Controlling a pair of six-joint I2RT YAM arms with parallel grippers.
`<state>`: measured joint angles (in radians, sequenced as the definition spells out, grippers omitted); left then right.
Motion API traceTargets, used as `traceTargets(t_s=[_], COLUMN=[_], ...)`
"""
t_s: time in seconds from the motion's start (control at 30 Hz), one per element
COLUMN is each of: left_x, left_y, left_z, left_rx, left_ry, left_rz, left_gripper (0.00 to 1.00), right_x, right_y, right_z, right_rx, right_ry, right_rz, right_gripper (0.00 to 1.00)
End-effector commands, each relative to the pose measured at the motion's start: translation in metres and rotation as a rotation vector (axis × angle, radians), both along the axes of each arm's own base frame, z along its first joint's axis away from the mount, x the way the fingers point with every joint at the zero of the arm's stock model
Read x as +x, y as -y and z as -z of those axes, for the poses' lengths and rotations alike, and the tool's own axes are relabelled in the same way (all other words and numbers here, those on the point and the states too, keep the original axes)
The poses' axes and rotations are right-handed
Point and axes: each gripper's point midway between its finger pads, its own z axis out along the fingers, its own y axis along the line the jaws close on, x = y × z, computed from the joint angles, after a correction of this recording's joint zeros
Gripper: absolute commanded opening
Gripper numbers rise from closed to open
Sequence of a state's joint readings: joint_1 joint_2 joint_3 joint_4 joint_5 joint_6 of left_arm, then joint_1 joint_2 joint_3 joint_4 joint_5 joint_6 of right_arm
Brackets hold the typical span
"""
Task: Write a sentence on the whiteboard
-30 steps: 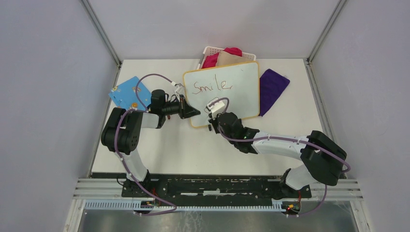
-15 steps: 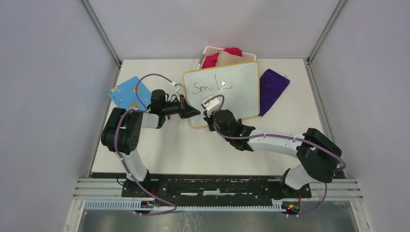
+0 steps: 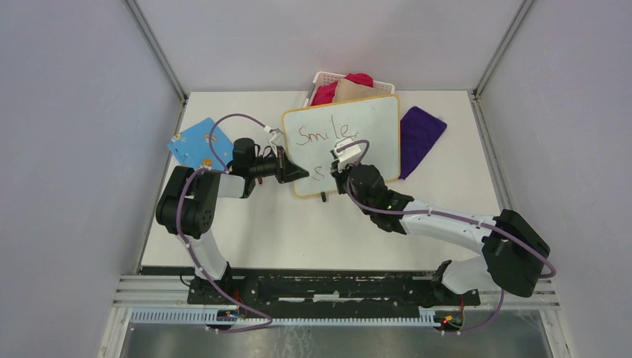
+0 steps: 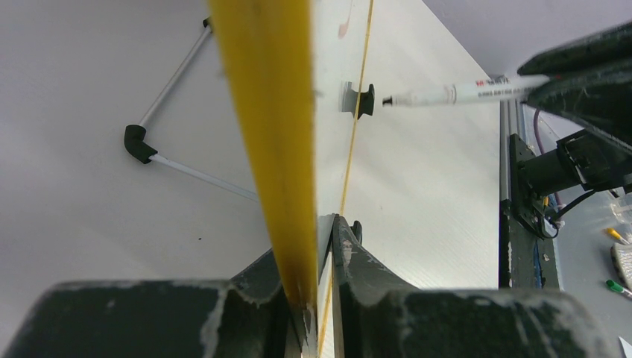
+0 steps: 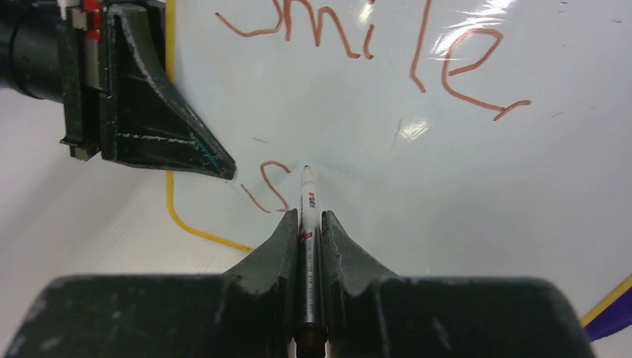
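Observation:
The whiteboard (image 3: 381, 119) with a yellow-orange rim stands tilted at the back middle of the table. The sentence (image 3: 322, 134) reads "Smile," in red on the upper line (image 5: 373, 45), with a small red "s" (image 5: 270, 183) below it at the left. My left gripper (image 3: 298, 173) is shut on the board's left edge, its fingers either side of the yellow rim (image 4: 268, 112). My right gripper (image 3: 341, 170) is shut on a white marker (image 5: 308, 190). The marker tip is just off the board, right of the "s". The marker also shows in the left wrist view (image 4: 454, 92).
A white basket (image 3: 319, 77) with red and beige cloth stands behind the board. A purple cloth (image 3: 421, 138) lies to the board's right. A blue board with holes (image 3: 195, 143) lies at the left. A small black foot (image 3: 323, 196) sits under the board's near edge.
My right gripper moved left, then right and away along the lower line. A red "s" now shows where it was. The left gripper and board have not moved.

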<state>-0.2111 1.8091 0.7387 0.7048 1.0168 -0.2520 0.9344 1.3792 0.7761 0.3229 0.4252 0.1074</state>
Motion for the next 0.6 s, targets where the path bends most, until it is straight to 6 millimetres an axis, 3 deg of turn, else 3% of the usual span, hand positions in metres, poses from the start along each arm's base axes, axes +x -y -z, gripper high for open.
traceTargets(t_s=[0.0,0.3,0.57], left_x=[-0.013,-0.013,-0.012], left_y=[-0.004,-0.004,-0.004], left_z=[0.052,0.053,0.053], left_rx=[0.134,0.134,0.135], left_ry=[-0.122,-0.124,-0.123], left_rz=[-0.052,-0.052,-0.053], left_gripper=[0.02,0.02,0.02], right_x=[0.012,0.018,0.021], right_y=[0.003,-0.007,-0.004], right_z=[-0.027,-0.027,-0.008], right_rx=[0.069,0.066,0.04], right_ry=[0.052,0.044,0.009], right_rz=[0.027,0.017,0.036], right_gripper=[0.0,0.0,0.0])
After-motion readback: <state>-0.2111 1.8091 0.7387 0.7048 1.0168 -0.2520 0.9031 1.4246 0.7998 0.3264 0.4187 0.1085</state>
